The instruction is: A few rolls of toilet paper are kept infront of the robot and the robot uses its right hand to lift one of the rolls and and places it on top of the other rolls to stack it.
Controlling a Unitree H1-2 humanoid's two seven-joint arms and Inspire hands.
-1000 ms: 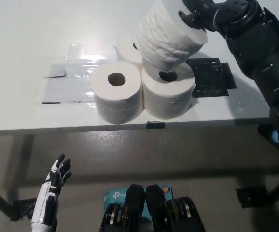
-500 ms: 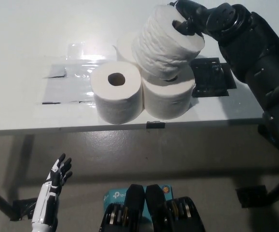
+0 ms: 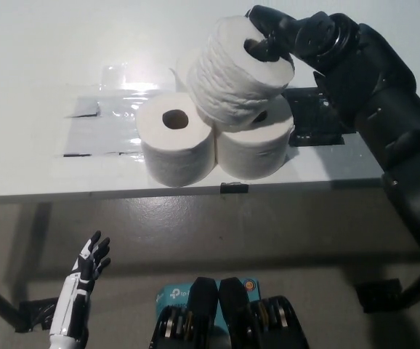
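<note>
Placing step: black right hand (image 3: pixel 283 33) gripping white toilet-paper roll (image 3: pixel 235 73), tilted over upright rolls (image 3: pixel 177 145); next, level and release. White left hand (image 3: pixel 86 273) idle, fingers spread.

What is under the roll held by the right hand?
The held roll, gripped by the right hand, hangs tilted over the front right roll and a back roll, mostly covered. Whether they touch cannot be seen.

the lifted roll (image 3: pixel 235 76) is covering most of the back roll (image 3: pixel 184 69) and part of the right front roll (image 3: pixel 257 145); the right hand (image 3: pixel 286 36) is hiding its core hole, fingers inside, and the black mat (image 3: pixel 319 116) is partly covered
</note>
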